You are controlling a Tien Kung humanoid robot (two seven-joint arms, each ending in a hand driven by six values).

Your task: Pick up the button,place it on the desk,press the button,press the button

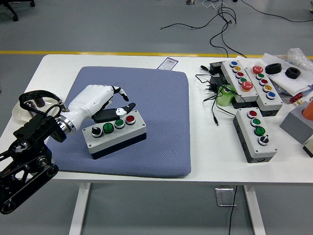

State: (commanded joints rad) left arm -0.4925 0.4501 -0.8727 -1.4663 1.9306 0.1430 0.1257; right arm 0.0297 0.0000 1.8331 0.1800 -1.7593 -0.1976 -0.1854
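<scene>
A blue-grey mat (pixel 146 122) with a fine dotted weave covers part of the white bench (pixel 205 152). On it sits a button box (pixel 114 133) with a light grey top and dark base, carrying black, green, green and red buttons. The left hand (pixel 100 100) is white with black fingers (pixel 120 90), on a black arm.

Left arm reaches in from the lower left, black forearm angled up, white left robot hand (pixel 100 102) hovering palm-down, fingers half-curled and held together, gripping nothing; right arm out of shot
</scene>
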